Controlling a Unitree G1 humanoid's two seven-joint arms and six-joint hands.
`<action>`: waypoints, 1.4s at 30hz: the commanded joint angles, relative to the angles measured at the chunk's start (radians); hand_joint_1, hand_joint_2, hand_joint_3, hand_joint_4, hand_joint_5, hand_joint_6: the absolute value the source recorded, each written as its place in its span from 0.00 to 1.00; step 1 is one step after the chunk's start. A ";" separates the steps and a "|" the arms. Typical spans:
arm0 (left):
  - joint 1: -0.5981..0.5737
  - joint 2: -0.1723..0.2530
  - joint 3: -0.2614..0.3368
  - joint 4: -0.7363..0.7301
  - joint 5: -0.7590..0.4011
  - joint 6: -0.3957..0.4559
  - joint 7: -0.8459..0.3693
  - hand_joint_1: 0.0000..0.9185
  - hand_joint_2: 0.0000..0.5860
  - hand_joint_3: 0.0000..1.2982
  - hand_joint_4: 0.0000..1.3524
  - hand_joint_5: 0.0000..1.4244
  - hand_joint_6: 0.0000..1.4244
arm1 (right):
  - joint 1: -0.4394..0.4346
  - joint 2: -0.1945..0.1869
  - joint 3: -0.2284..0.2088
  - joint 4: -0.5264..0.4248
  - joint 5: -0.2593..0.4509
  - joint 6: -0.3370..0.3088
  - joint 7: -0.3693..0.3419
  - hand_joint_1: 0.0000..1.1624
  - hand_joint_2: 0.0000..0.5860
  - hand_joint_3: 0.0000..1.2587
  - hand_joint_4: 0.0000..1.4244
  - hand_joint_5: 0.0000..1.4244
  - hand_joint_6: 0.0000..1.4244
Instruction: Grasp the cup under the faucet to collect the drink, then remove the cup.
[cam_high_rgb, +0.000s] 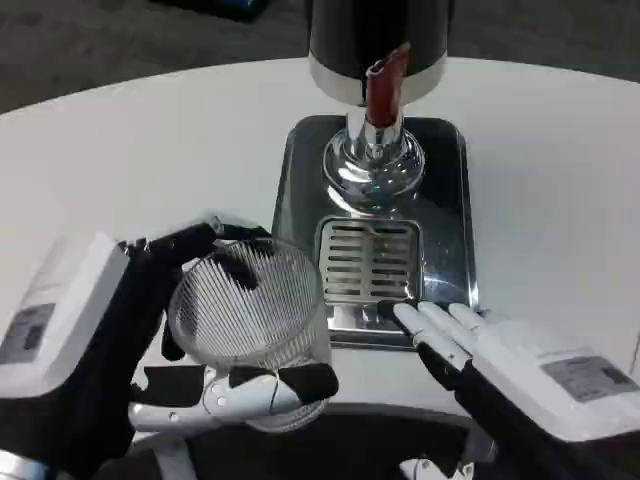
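**Cup in hand, off to the side of the tap**

Left robot hand (150, 340) wraps a ribbed clear cup (250, 320) — dark fingers curl over the far rim and a white-and-black finger crosses the near side low down, so the cup is gripped and is held well above the white surface (120, 150). Whether anything is in the cup I cannot tell; it looks clear through the ribbing.

Right robot hand (500, 365) holds nothing. Its fingers lie fairly straight and a little apart, the fingertips (425, 320) raised above the near edge of the steel drip tray (450, 200).

From the left robot hand, the slotted grate (368, 262) sits just to the right of the cup, and the faucet (385, 85) with its red lever stands beyond it and further to the right, under the dark dispenser body (380, 35). The cup is beside the tray, not beneath the spout.

By my reading the grasp is done and the cup is out from under the faucet — either carrying toward it or already removed. If filling is still owed, the next move calls for sliding the cup rightward and forward over the grate, keeping it upright, centred under the spout, and clear of the right fingertips above the tray's edge.
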 joint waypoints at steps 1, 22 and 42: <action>0.008 0.002 0.010 -0.006 -0.014 -0.011 0.006 0.76 0.00 0.74 0.81 0.85 1.00 | 0.011 0.006 -0.002 -0.013 -0.005 -0.003 0.010 0.38 0.77 0.00 0.00 0.00 0.00; -0.017 0.001 -0.005 0.023 -0.007 -0.007 0.009 0.76 0.00 0.74 0.81 0.85 1.00 | 0.020 0.018 -0.028 -0.019 0.010 0.006 0.007 0.38 0.77 0.00 0.00 0.00 0.00; -0.251 0.009 -0.088 0.267 0.102 -0.002 0.058 0.76 0.00 0.74 0.81 0.85 1.00 | 0.142 0.023 -0.363 -0.037 0.221 -0.105 -0.032 0.39 0.79 0.01 0.00 0.00 0.00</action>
